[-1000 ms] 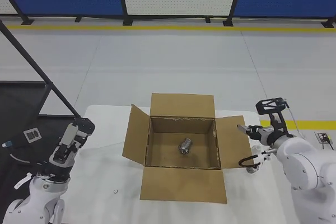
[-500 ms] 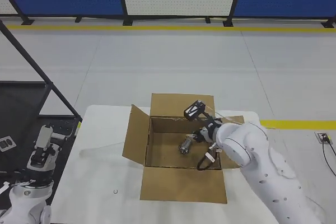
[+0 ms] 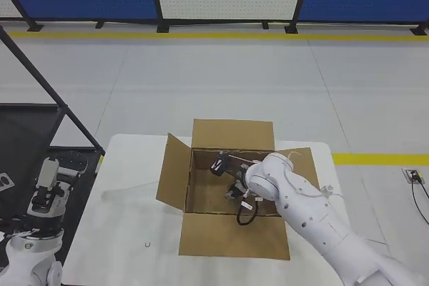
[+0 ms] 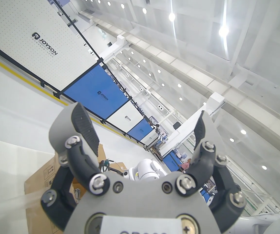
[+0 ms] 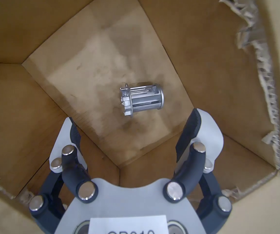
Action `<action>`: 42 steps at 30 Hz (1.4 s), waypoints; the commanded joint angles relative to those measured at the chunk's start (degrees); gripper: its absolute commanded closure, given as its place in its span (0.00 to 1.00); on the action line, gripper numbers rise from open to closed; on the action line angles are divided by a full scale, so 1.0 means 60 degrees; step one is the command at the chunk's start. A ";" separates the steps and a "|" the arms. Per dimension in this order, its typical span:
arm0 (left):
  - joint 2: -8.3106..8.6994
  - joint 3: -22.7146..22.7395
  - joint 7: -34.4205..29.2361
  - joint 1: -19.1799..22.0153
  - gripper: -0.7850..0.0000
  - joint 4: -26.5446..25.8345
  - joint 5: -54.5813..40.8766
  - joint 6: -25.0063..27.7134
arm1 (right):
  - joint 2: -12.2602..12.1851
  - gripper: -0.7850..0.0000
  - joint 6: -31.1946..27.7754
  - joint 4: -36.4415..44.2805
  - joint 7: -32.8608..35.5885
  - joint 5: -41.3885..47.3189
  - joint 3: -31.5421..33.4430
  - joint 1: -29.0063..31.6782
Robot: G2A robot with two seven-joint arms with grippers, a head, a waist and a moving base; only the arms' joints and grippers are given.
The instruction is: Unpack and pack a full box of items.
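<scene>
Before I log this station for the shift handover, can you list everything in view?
cardboard box: 1, brown, open on the table, flaps spread
metal part: 1, silver, lying on its side on the box floor
small ring: 1, dark, on the table, apart from the box
table: 1, white, under the box
frame: 1, black, beside the table on the robot's left
barrier panels: several, blue and white, at the far edge of the floor
right gripper: 1, grey and black, open, inside the box above the metal part
left gripper: 1, grey and black, open, pointing toward the ceiling
</scene>
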State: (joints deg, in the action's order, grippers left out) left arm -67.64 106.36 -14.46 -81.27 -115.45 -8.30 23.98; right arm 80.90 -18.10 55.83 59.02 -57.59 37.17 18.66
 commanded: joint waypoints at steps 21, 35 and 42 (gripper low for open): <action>0.0000 0.0000 0.0000 0.0000 0.00 0.0000 0.0000 0.0000 | 0.2003 0.02 -0.0199 -0.5213 -0.2100 0.0542 -0.1337 -0.1298; 0.0000 0.0000 0.0000 0.0000 0.00 0.0000 0.0000 0.0000 | 0.2564 0.89 -0.0539 -0.6464 -0.2443 0.0561 -0.1370 -0.1641; 0.0000 0.0000 0.0000 0.0000 0.00 0.0000 0.0000 0.0000 | 0.2590 1.00 -0.0942 -0.6724 -0.2805 0.0567 -0.1247 -0.1854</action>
State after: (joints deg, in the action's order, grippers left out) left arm -67.64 106.36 -14.45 -81.27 -115.45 -8.30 23.98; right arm 96.50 -23.43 15.65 42.54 -54.16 29.57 7.70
